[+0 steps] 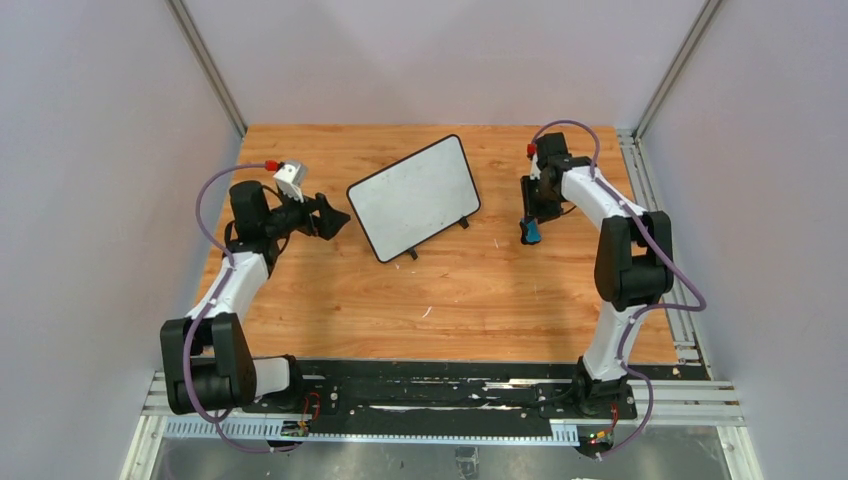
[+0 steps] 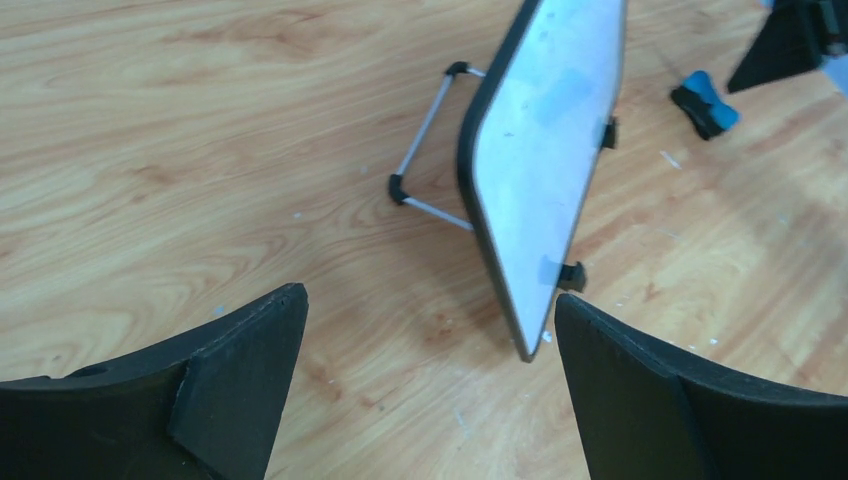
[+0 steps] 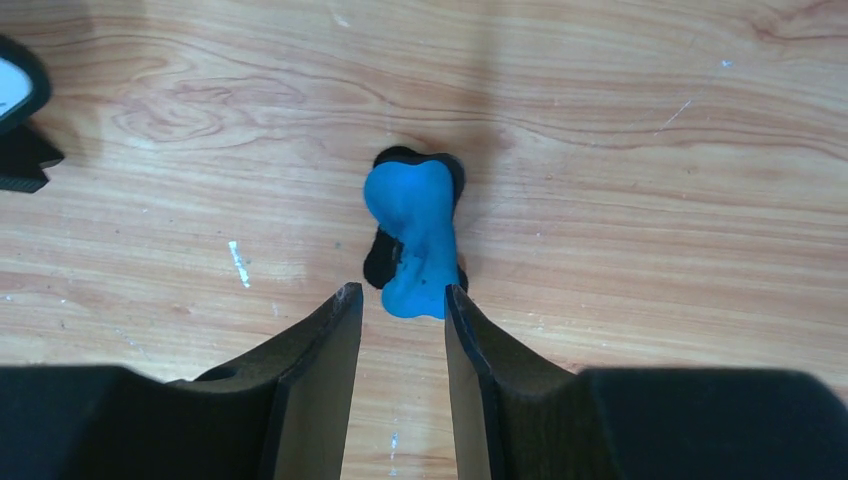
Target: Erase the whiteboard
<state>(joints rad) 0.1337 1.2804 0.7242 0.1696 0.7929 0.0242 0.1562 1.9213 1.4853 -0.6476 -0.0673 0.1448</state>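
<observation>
The whiteboard [image 1: 413, 197], white with a thin black frame and two small black feet, stands tilted on a wire stand at the table's middle back. Its face shows no clear marks. In the left wrist view it [image 2: 545, 150] is seen at a steep slant, just ahead of my left gripper [image 2: 428, 300], which is open and empty to its left [image 1: 335, 217]. The blue-and-black eraser [image 3: 415, 235] lies on the wood to the board's right [image 1: 531, 233]. My right gripper [image 3: 402, 292] hovers over the eraser's near end, jaws partly open and not closed on it.
The wooden table [image 1: 450, 290] is walled by grey panels at the left, back and right. The board's wire stand [image 2: 430, 150] sticks out behind it. A corner of the board [image 3: 15, 85] and one foot [image 3: 25, 160] show at the left of the right wrist view.
</observation>
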